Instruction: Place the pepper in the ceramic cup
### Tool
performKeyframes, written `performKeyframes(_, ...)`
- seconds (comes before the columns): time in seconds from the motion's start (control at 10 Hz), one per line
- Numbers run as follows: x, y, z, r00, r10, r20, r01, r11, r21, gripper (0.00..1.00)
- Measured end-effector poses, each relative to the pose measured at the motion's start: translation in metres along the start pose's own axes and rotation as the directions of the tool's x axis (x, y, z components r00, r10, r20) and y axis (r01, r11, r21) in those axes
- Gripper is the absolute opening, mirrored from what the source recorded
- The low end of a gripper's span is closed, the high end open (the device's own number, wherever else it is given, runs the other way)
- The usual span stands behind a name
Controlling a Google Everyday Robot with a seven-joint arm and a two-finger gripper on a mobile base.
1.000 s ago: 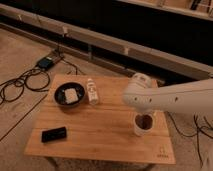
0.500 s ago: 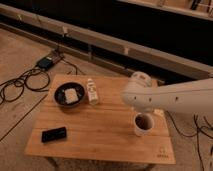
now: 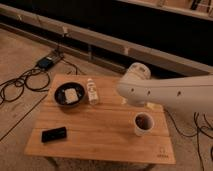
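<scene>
The white ceramic cup [image 3: 143, 125] stands on the right part of the wooden table [image 3: 100, 130]. A dark reddish-brown shape, the pepper [image 3: 144, 121], lies inside the cup. My white arm [image 3: 165, 92] reaches in from the right above the table. The gripper [image 3: 149, 104] is mostly hidden under the arm, just above and behind the cup and apart from it.
A wide dark bowl [image 3: 69, 94] with a pale item in it sits at the table's back left. A small clear bottle [image 3: 92, 91] stands beside it. A flat black device [image 3: 53, 134] lies front left. Cables and a power box [image 3: 46, 62] are on the floor at left.
The arm has lifted up and back from the cup. The cup's opening, in view before, still shows with the dark pepper inside.
</scene>
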Motion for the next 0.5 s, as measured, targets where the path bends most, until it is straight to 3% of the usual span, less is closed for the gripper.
performKeyframes(0.2, 0.005, 0.025, -0.009, 0.998, -0.053, -0.022, 0.051, 0.997, -0.064, 0.80)
performKeyframes(0.5, 0.005, 0.024, -0.009, 0.998, -0.054, -0.024, 0.053, 0.997, -0.064, 0.80)
